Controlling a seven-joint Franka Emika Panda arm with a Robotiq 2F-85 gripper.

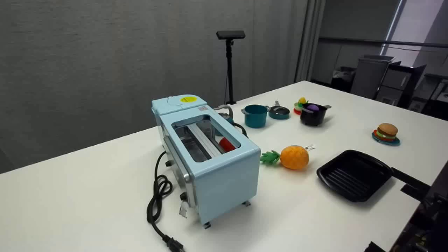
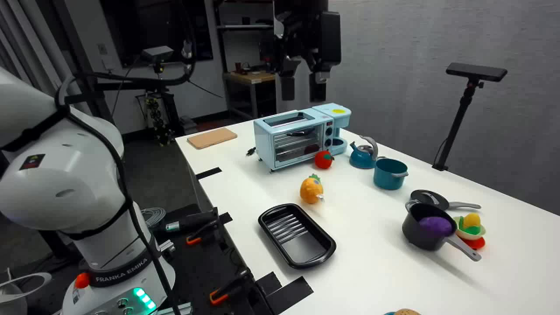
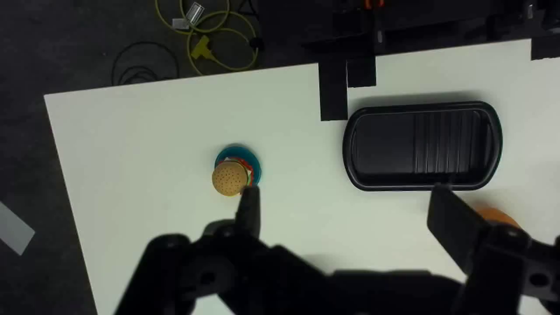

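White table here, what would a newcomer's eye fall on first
Probably the boxy pale-blue toaster oven, on the white table with a round red toy tomato at its front. Next, the rectangular black ribbed pan lies near the table edge, with an orange toy pineapple between it and the oven. Above the table, the black two-fingered tool hangs open.

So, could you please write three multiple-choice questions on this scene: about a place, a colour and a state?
1. Where does the burger rest?
A) in the pan
B) on a teal plate
C) in a pot

2. What colour is the oven?
A) red
B) black
C) light blue

3. How does the tool stand?
A) open, holding nothing
B) shut on a burger
C) shut, holding nothing

1 B: an exterior view shows the plate under it.
2 C: both exterior views show this casing colour.
3 A: its fingers stand apart, empty, in the wrist view.
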